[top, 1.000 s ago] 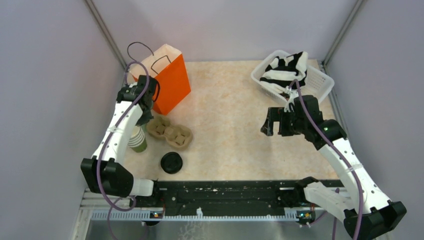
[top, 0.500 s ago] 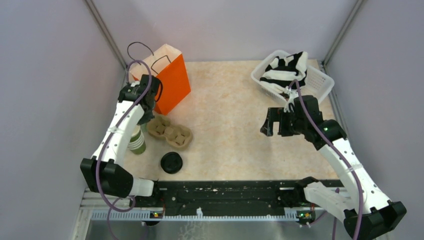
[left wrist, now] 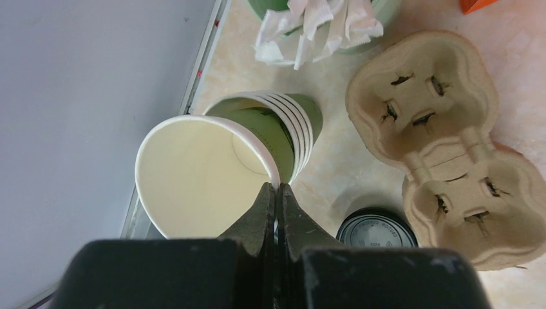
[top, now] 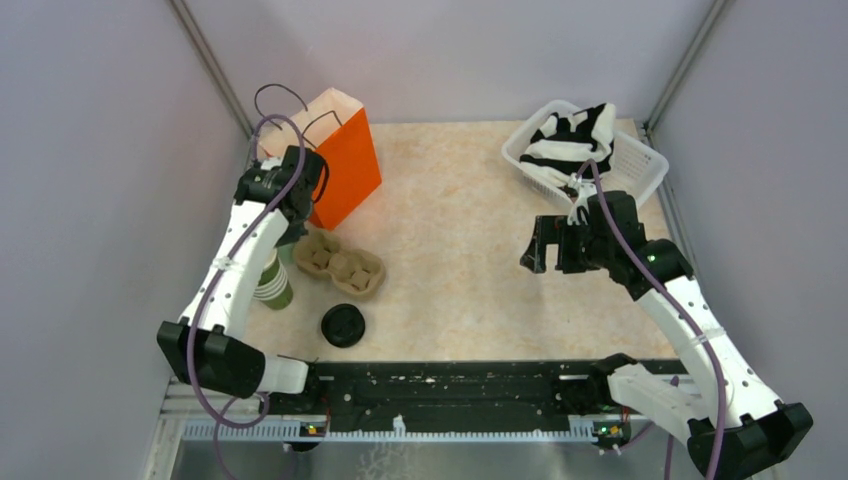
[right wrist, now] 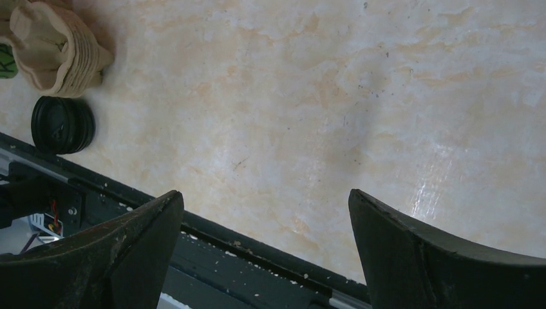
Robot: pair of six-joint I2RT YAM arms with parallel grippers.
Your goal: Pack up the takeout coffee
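Left jaws pinch top cup (left wrist: pixel 193 174) rim; stack (left wrist: pixel 297 123) stands, mouths facing upward.

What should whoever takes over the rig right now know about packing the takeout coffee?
Left gripper: shut, apparently pinching the rim of the top lidless green paper cup, tilted off the stack of green cups.
Right gripper: open, empty, over bare table.
Round black plastic lids lie stacked near the front edge; stacked moulded cardboard two-cup carriers, wells empty, beside the cup stack; orange paper bag upright behind them.
Done: no lidded cup in view, nothing in the carriers.
To do: probably lid a cup, seat it, bag it.
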